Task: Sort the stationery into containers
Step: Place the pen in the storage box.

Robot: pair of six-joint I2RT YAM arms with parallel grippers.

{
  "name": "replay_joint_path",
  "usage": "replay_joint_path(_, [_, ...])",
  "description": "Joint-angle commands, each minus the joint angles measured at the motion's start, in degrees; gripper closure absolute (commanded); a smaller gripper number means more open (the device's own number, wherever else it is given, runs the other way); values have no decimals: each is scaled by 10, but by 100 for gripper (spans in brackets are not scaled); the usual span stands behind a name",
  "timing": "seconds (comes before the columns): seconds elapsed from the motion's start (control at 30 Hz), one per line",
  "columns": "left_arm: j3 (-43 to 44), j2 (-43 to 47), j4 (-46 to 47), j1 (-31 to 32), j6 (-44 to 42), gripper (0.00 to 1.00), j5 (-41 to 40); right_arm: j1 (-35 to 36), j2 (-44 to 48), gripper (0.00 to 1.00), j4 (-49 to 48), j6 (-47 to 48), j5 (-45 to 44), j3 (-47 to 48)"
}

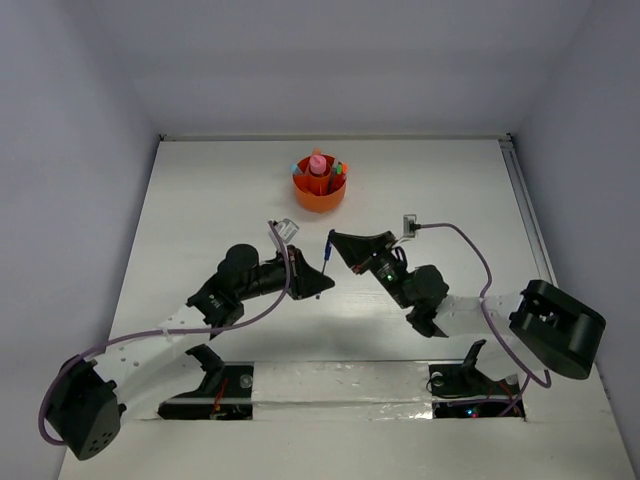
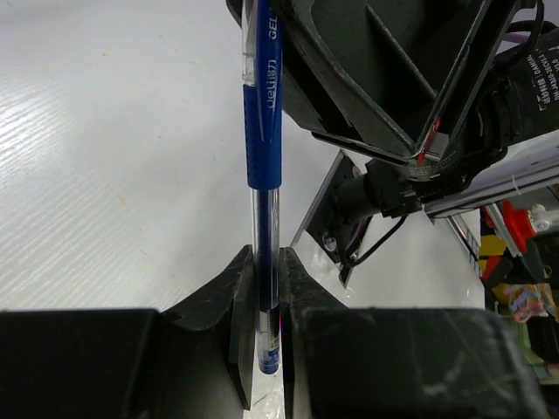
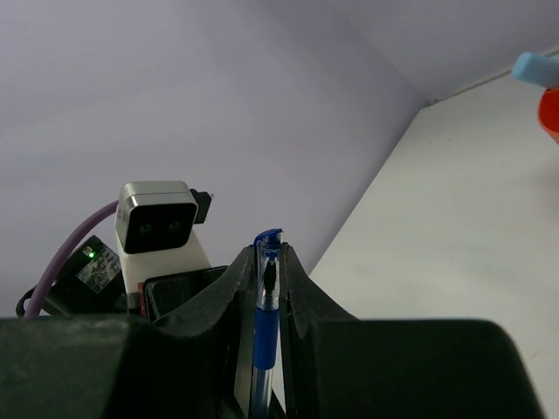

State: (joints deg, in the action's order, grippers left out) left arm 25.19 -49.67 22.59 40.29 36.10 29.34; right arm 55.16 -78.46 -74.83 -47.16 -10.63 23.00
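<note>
Nearest the bases, at the middle of the white table [image 1: 200,220], the two arms are seen angled inward until their tips nearly meet. A blue pen [image 1: 327,253] is held between them, at a slant above the table surface. The left gripper [image 2: 266,262] is closed on the pen's clear lower barrel. In the left wrist view the barrel is pinched between the two dark fingers [image 2: 236,297], and the blue grip sleeve and printed upper part rise out beyond them. The right gripper [image 3: 268,257] is clamped on the same pen higher up. In the right wrist view the blue section is squeezed between that gripper's fingers [image 3: 301,297], and the pen's end just clears the fingertips. The pen is thus gripped at both ends at once, the left gripper low and the right gripper at the top. The two grippers are close together but are not seen to touch. Farther back, well apart from both grippers, the round orange cup [image 1: 320,192] is set near the far edge of the table. A pink bottle-like piece [image 1: 318,165] stands upright in it, and small coloured items are visible along its rim. One of them, a light-blue piece [image 3: 533,67], is caught at the edge of the right wrist view.
</note>
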Motion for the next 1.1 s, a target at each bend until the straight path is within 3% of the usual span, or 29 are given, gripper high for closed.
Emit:
replay_joint_path(0.0, [103, -2, 236, -40, 11, 100, -88, 70, -21, 100, 94, -23, 128, -67])
replay_joint_path(0.17, [64, -3, 225, -40, 18, 100, -69, 65, 58, 100, 238, 15, 56, -3])
replay_joint_path(0.3, [21, 12, 196, -40, 11, 74, -73, 26, 108, 100, 320, 41, -16, 60])
replay_joint_path(0.33, [4, 15, 195, -40, 9, 61, -74, 20, 110, 100, 339, 58, -28, 74])
replay_joint_path(0.43, [-19, 27, 190, -40, 3, 47, -69, -20, 89, 100, 358, 89, -62, 132])
replay_joint_path(0.63, [-48, 83, 134, -40, -29, 31, -97, -126, 9, 100, 364, 99, -48, 238])
replay_joint_path(0.77, [-61, 130, 99, -40, -52, 20, -144, -157, -82, 100, 336, 123, -41, 300])
replay_joint_path(0.8, [-68, 136, 93, -40, -59, 1, -151, -165, -97, 100, 327, 136, -54, 314])
replay_joint_path(1.07, [-95, 177, 76, -40, -83, 1, -251, -196, -237, 100, 255, 290, -99, 473])
